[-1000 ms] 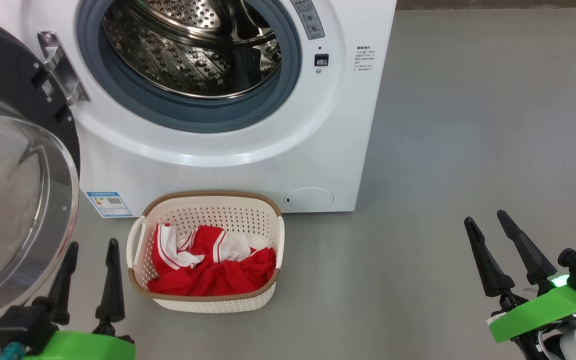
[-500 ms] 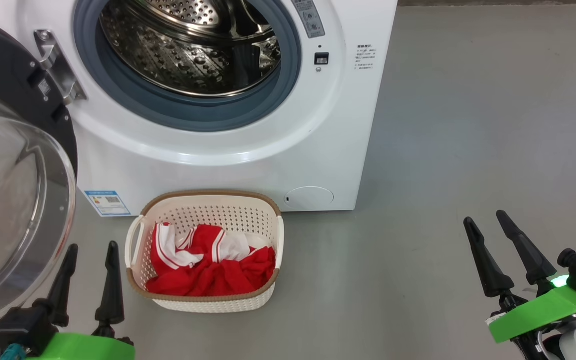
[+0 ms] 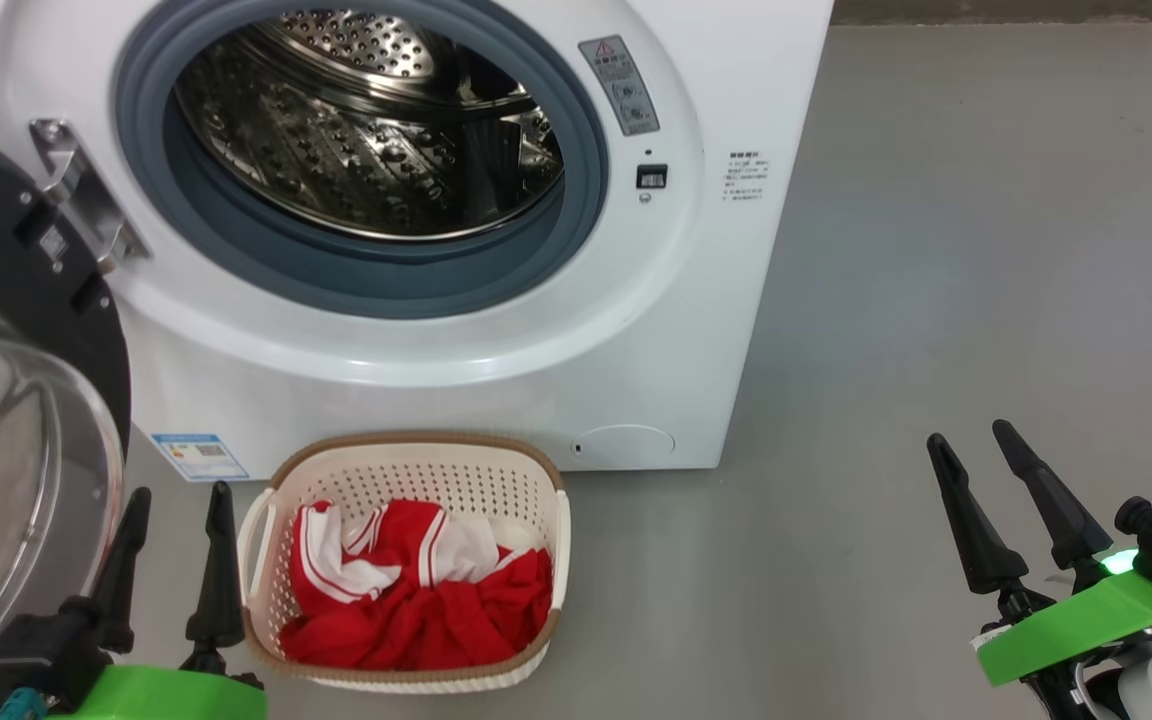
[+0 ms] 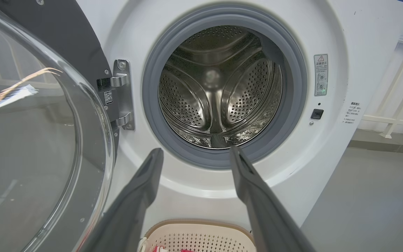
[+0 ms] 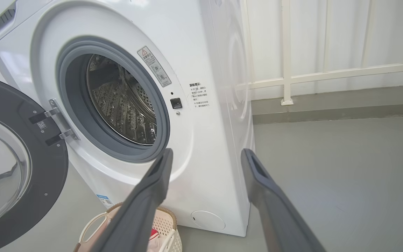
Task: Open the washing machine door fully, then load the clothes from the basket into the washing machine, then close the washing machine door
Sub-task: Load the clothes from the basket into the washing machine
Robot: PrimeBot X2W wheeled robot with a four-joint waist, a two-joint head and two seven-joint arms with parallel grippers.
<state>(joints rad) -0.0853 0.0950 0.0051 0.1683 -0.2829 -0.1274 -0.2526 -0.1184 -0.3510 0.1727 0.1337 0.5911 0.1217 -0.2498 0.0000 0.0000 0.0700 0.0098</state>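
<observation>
**Door open; red clothes in the basket, not yet loaded.**
The washing machine door [image 3: 26,480] stands swung wide at the left of the washing machine [image 3: 496,400]. The clothes [image 3: 416,600] lie crumpled in the basket [image 3: 416,470] on the floor [image 3: 936,250], just in front of the machine. The left hand [image 3: 181,492] and the right hand [image 3: 968,433] both have their fingers apart and hold nothing. The fabric is likely light, soft and limp: pinch a raised fold near the bundle's middle, clear of the basket wall.

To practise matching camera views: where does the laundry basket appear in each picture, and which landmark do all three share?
Head view: basket at bottom centre.
Left wrist view: basket at the bottom edge, between the jaws.
Right wrist view: basket at bottom left, partly behind one jaw.
Shared landmark: steel door hinge.
</observation>
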